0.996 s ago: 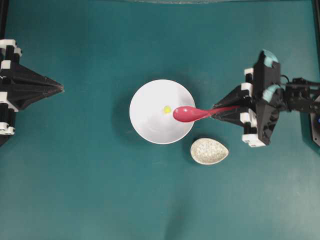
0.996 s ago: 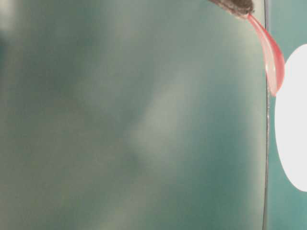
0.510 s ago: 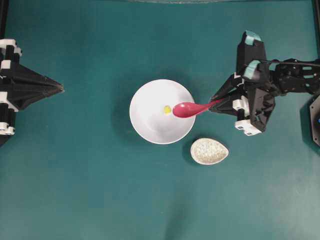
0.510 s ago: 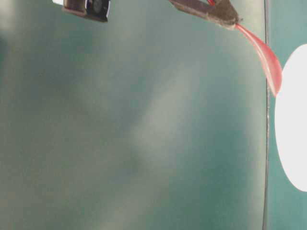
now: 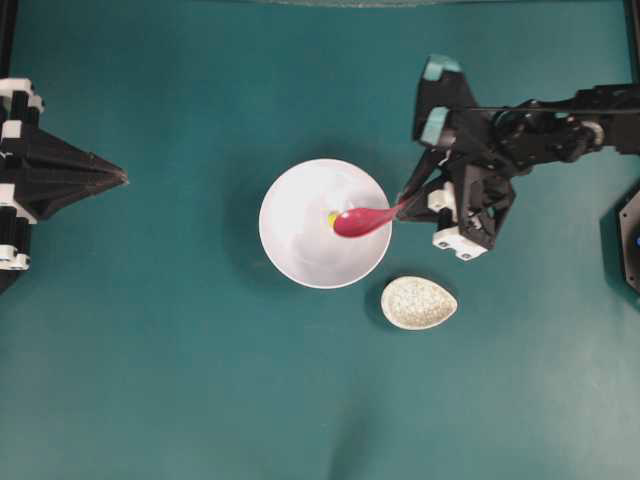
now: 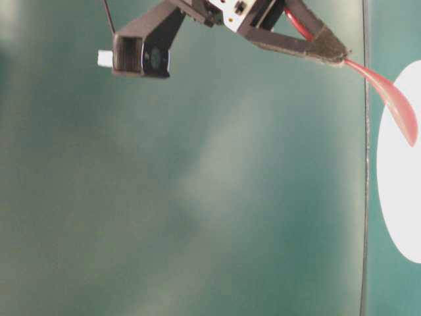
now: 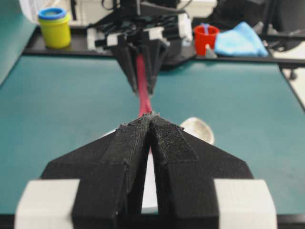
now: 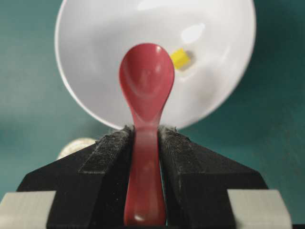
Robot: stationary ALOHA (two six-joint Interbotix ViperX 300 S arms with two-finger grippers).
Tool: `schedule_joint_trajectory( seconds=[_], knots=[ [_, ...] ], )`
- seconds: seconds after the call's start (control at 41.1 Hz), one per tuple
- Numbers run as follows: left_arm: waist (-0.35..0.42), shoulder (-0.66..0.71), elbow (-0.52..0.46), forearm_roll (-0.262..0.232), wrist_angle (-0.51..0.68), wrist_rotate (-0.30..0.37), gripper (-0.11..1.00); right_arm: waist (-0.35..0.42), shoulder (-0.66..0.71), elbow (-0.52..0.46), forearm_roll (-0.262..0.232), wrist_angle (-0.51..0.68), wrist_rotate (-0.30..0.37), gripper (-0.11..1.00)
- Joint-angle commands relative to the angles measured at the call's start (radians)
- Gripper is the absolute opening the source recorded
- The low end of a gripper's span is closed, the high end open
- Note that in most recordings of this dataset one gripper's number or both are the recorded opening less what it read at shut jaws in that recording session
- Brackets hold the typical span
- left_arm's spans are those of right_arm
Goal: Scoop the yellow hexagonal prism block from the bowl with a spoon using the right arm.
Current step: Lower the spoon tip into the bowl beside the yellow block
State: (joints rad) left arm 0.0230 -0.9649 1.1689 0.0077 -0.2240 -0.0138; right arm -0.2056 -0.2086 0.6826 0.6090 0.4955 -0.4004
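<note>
Right hand (image 5: 405, 203) has swung in toward the bowl (image 5: 300, 255), clamped on the spoon (image 5: 358, 220) handle; spoon head now over the bowl, beside the yellow block (image 8: 180, 57). Left hand (image 7: 150, 120) pressed closed, parked at the counter (image 5: 200, 380) edge.

White bowl (image 5: 300, 250) at centre of the teal surface (image 5: 180, 380). Tiny yellow hexagonal prism block (image 8: 180, 57) lies inside it, just past the oval head of the glossy red-pink spoon (image 8: 146, 78), whose handle, extending toward 3 o'clock, is clamped in the right pincer (image 8: 145, 143).
</note>
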Motion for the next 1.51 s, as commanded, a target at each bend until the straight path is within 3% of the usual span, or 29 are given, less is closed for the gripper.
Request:
schedule_joint_trajectory(
  seconds=[0.0,0.194,0.413,0.559,1.021,1.482],
  knots=[
    [0.002,0.006,-0.029,0.002,-0.005,0.005,0.04,-0.008,0.005,-0.052,-0.008,0.034,0.002,0.25],
    [0.003,0.006,-0.029,0.002,-0.005,0.003,0.04,-0.015,0.054,-0.11,-0.049,0.101,0.043,0.25],
    [0.002,0.006,-0.031,0.002,-0.005,0.005,0.04,-0.014,0.084,-0.156,-0.184,0.179,0.178,0.24],
    [0.002,0.006,-0.029,0.002,-0.005,0.008,0.04,-0.015,0.095,-0.178,-0.232,0.213,0.232,0.25],
    [0.002,0.006,-0.029,0.003,0.002,0.009,0.04,-0.008,0.146,-0.252,-0.239,0.31,0.244,0.25],
    [0.002,0.006,-0.029,0.002,0.009,0.009,0.04,0.002,0.147,-0.253,-0.239,0.313,0.245,0.24]
  ],
)
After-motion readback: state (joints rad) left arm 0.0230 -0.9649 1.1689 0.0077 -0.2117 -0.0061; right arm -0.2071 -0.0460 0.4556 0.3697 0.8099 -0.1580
